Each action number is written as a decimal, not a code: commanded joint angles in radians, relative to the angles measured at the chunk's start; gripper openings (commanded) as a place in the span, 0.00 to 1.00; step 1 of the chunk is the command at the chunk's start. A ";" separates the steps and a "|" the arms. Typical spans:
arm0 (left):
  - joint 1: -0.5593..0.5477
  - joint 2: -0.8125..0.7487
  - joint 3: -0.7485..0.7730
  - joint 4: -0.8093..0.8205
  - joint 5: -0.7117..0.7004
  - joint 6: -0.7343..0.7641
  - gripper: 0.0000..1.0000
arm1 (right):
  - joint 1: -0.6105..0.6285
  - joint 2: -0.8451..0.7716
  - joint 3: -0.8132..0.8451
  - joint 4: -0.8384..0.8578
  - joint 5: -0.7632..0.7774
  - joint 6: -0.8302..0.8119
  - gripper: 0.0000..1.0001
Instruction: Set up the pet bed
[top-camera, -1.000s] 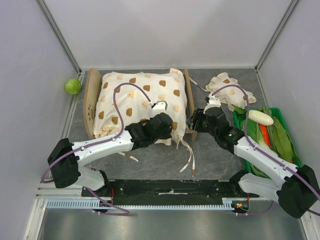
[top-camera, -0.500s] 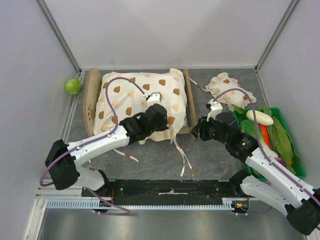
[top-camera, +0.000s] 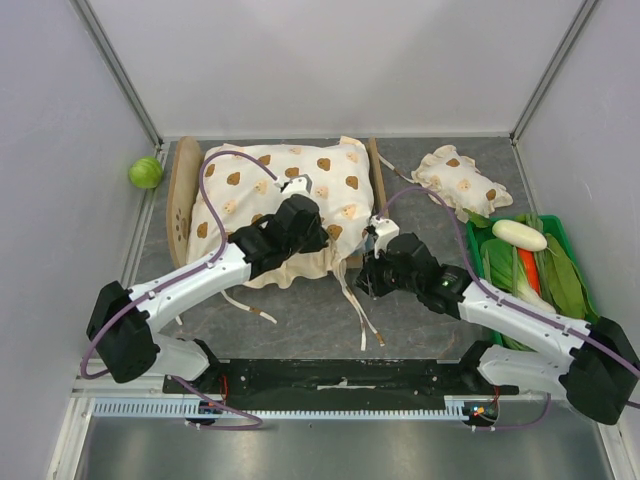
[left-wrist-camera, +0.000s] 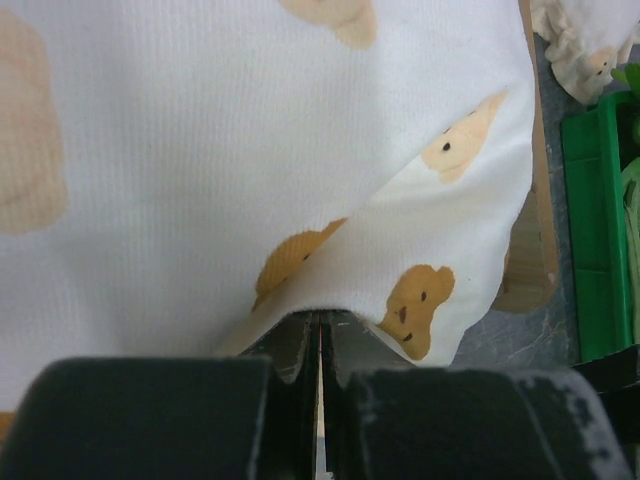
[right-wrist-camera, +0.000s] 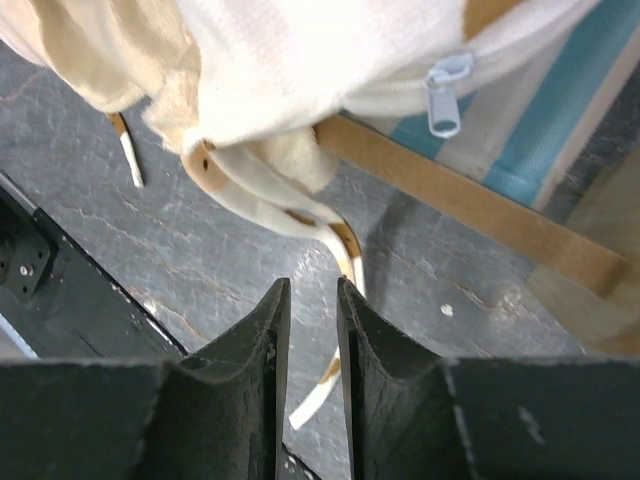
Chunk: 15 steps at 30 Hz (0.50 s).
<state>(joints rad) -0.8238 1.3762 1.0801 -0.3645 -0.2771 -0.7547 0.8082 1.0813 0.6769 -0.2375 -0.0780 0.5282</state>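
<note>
Light wood marks the pet bed (top-camera: 182, 205), which lies on the far left half of the table (right-wrist-camera: 450, 330) with its tall end at the left. The bear-print cushion (top-camera: 340, 170) is piled in it and spills over its near side. Your left gripper (left-wrist-camera: 320, 322) sits over the bed's near side, jaws pressed together on a fold at the cushion's edge. Your right gripper (right-wrist-camera: 312, 300) hangs just off the bed's near right corner, above the grey table. The wooden rail (right-wrist-camera: 450, 215) and striped base (right-wrist-camera: 560, 100) lie just beyond its fingers (right-wrist-camera: 268, 335). Those stand narrowly apart, with a cushion tie (right-wrist-camera: 345, 255) showing in the gap. You cannot tell whether they touch it.
</note>
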 joint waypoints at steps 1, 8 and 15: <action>0.023 -0.034 0.011 0.029 -0.002 0.032 0.02 | 0.026 0.040 -0.011 0.201 0.072 0.058 0.32; 0.037 -0.045 0.003 0.019 -0.001 0.034 0.02 | 0.034 0.124 -0.010 0.326 0.080 0.092 0.33; 0.049 -0.046 0.000 0.021 0.009 0.035 0.02 | 0.037 0.166 -0.013 0.368 0.093 0.096 0.32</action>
<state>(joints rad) -0.7891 1.3624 1.0794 -0.3649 -0.2520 -0.7540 0.8398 1.2324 0.6651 0.0467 -0.0181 0.6132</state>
